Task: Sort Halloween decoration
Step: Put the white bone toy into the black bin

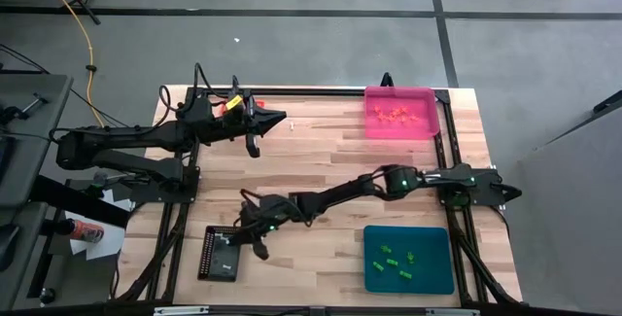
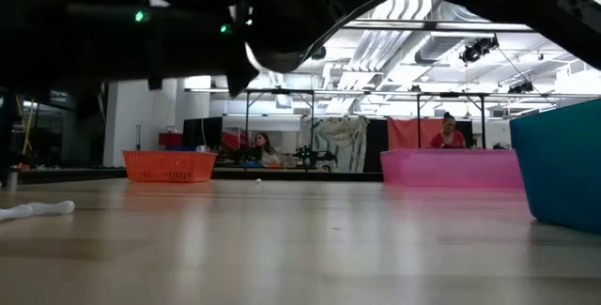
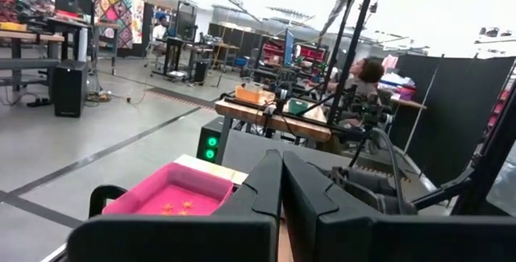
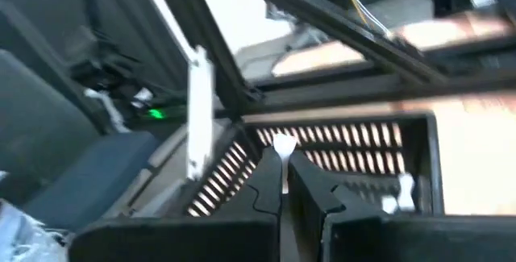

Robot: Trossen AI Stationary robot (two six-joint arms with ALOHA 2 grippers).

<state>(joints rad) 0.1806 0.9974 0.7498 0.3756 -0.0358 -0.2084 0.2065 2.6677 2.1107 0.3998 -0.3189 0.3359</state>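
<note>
— So where do we see the right gripper [image 1: 260,248]?
— Over the black tray [image 1: 220,254], pinched shut on a little white trinket [image 4: 283,144].
— And the left gripper [image 1: 253,148]?
— We see it up high near the table's [image 1: 321,151] far edge, fingers pressed together, holding nothing.
— Where are the other bits?
— Orange ones lie in the pink tray [image 1: 400,112], green ones in the teal tray [image 1: 408,259], and a white bone [image 1: 273,119] lies on the wood.

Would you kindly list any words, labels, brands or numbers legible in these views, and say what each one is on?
None can be read.
Pink tray, teal tray, black tray: no lettering visible.
Can beside the table: its print is too small to read.
Colourful panel in the room behind: a pattern, no legible text.
</note>
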